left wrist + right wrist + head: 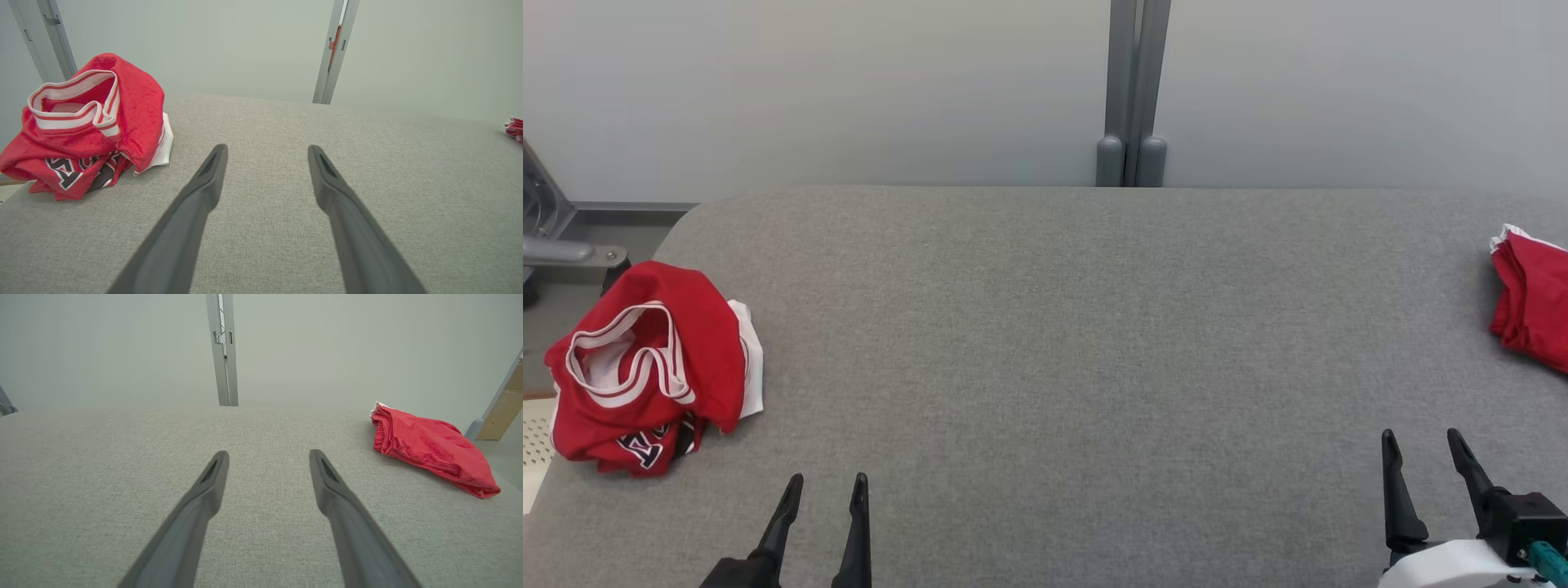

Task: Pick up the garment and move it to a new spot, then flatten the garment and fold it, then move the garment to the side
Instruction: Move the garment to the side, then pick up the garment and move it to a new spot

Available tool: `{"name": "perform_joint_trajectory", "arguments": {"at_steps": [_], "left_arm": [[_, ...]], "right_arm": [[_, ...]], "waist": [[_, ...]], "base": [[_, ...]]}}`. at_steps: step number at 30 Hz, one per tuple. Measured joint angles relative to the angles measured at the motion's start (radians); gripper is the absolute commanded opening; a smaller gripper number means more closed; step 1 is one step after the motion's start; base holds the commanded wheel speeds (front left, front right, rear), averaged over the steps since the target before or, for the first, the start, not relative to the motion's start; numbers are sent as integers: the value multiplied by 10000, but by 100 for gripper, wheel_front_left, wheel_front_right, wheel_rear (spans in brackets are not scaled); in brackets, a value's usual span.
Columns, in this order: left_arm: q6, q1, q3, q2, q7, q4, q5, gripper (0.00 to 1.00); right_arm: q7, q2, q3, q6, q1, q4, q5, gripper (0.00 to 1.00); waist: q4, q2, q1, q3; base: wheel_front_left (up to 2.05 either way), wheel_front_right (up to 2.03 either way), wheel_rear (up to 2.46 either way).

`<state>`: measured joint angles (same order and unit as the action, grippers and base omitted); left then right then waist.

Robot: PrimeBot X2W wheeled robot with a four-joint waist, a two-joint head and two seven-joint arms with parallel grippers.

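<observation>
Left gripper (828, 478), spread and empty: crumpled red jersey (654, 367) sits at its ten o'clock; best to pinch a thick upper fold.

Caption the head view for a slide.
Grey table: left gripper and right gripper open, crumpled jersey at left, red garment at right.

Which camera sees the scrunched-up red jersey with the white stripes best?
The left wrist view: the red jersey is close and large there, its striped trim and black letters clear. The head view shows it smaller, from above, at the table's left edge. The right wrist view faces another red garment instead.
</observation>
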<state>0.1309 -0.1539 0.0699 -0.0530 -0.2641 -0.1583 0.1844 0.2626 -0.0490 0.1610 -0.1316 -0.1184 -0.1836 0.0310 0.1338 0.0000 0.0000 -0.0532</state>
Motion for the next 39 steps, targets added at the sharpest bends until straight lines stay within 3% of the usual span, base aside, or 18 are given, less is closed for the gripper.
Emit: {"name": "perform_joint_trajectory", "arguments": {"at_steps": [12, 19, 30, 39], "left_arm": [[0, 12, 88, 15, 0, -36, -4, 100], [0, 116, 217, 25, 0, -98, -10, 100], [0, 153, 221, 8, 0, -184, -111, 100], [2, -354, -679, -21, 0, 136, -96, 100]], "right_arm": [[0, -4, -157, 0, -53, -113, 577, 100], [0, -8, -209, 0, -142, -81, 568, 100], [0, -8, -838, 0, -222, -134, 917, 100], [2, 8, -1806, 0, 644, -405, 997, 100]], "waist": [[-147, 0, 0, 57], [132, 0, 0, 70], [1756, 0, 0, -50], [3235, 0, 0, -66]], "base": [[0, 0, 0], [0, 0, 0], [0, 0, 0], [0, 0, 0]]}}
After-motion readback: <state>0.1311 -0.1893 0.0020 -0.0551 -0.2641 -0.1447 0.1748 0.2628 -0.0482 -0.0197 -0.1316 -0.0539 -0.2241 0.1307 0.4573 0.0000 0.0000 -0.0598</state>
